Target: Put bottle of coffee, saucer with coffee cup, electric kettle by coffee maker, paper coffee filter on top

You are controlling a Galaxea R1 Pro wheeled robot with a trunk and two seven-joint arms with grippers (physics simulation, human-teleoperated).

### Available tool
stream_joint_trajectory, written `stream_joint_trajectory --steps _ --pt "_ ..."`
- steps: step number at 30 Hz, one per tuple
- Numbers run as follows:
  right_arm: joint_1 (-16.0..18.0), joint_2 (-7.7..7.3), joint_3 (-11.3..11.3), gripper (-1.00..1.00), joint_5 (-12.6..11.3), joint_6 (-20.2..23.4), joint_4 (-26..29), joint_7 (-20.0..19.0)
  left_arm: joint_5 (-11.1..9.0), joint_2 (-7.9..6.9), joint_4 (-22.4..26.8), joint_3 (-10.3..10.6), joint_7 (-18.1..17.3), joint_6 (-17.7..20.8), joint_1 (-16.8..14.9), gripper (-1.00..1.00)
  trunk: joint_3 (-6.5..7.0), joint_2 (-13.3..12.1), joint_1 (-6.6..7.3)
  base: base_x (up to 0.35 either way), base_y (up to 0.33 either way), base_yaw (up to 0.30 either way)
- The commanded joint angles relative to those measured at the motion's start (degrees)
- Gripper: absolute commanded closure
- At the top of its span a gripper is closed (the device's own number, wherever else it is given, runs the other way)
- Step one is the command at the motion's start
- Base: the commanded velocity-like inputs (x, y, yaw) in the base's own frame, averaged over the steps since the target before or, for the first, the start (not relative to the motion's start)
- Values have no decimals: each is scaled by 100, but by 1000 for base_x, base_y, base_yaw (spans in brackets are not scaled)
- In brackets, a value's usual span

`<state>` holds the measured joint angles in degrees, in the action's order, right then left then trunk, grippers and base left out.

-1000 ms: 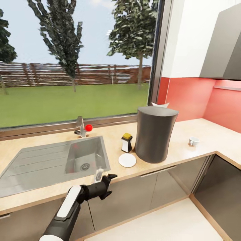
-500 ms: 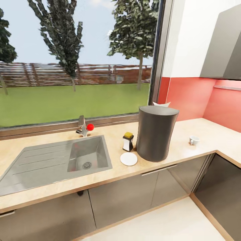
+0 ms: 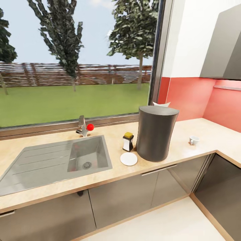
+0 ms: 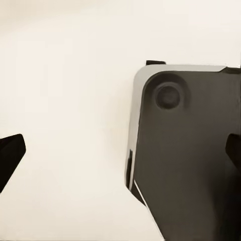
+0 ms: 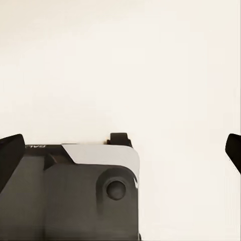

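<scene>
Currently: the head view looks down on a kitchen bench (image 3: 187, 157) of pale wood-look surface under a wide window, with grey cabinet fronts below.
Coffee maker: the tall dark-grey cylinder, the coffee maker (image 3: 156, 133), stands upright near the front edge of the bench, right of the sink.
Paper filter: a small white pointed piece, the paper coffee filter (image 3: 161, 104), shows just above the coffee maker's back rim; it seems to rest on the flat top, though the contact is not visible.
Bottle: the bottle of coffee (image 3: 128, 142) with its yellow cap stands upright just beside the coffee maker, on the sink side, as the task wants.
Saucer: the white saucer (image 3: 129, 159) lies flat in front of the bottle, close to the coffee maker's base. Nothing sits on it.
Cup: the tiny white coffee cup (image 3: 193, 140) stands well apart, on the far right of the bench, so it has not yet joined the saucer.
Sink: the inset grey sink (image 3: 50, 162) holds nothing; its basin shows a bare drain.
Left hand: the left hand (image 4: 120, 150) is spread wide, dark fingertips at the frame's edges, holding nothing, over pale floor and part of the robot's base.
Right hand: the right hand (image 5: 120, 150) is likewise spread and empty.
Judgement: the kettle probably comes next.
</scene>
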<state>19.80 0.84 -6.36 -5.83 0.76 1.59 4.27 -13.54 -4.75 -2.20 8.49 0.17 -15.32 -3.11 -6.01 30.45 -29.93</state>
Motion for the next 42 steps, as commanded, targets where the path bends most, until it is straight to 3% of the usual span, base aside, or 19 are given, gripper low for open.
stream_joint_trajectory --steps 1,4,7,12,20,30,33,35,42 --pt "-9 -40 -51 -100 -56 -13 5 -2 -102 0 -21 31 1 -43 -8 -100 -10 9 -2 0 0 0" --pt "-126 -175 -50 -100 -50 -68 5 -35 -204 -25 -2 5 0 -54 -5 -100 -10 9 -2 0 0 0" --pt "-168 -194 -50 -100 -50 -82 5 -40 -214 -26 0 4 0 -50 -5 -100 -10 9 -2 0 0 0" --pt "-386 -241 -50 -100 -50 -114 1 -48 -418 -39 -3 -64 9 -68 4 -100 -11 9 -2 0 74 263" --pt "-733 -466 -50 -100 -50 -763 4 -95 -447 -45 7 -62 9 -122 0 -100 -35 9 -2 0 284 275" --pt "-914 -451 -50 -100 -72 -832 7 -135 -442 -47 15 -49 56 -128 -15 -100 -74 9 -2 0 312 267" --pt "-922 -444 -50 -100 -81 -832 8 -130 -444 -67 11 -53 316 -123 -15 -100 -87 9 -2 0 331 262" --pt "-925 -437 -50 -100 -84 -838 8 -128 -456 -91 9 -69 760 -126 -10 -100 -96 9 -2 0 334 243" --pt "-926 -444 -41 -100 -76 -841 8 -120 -443 -28 16 -76 782 -137 -5 -100 -134 9 -2 0 141 234"
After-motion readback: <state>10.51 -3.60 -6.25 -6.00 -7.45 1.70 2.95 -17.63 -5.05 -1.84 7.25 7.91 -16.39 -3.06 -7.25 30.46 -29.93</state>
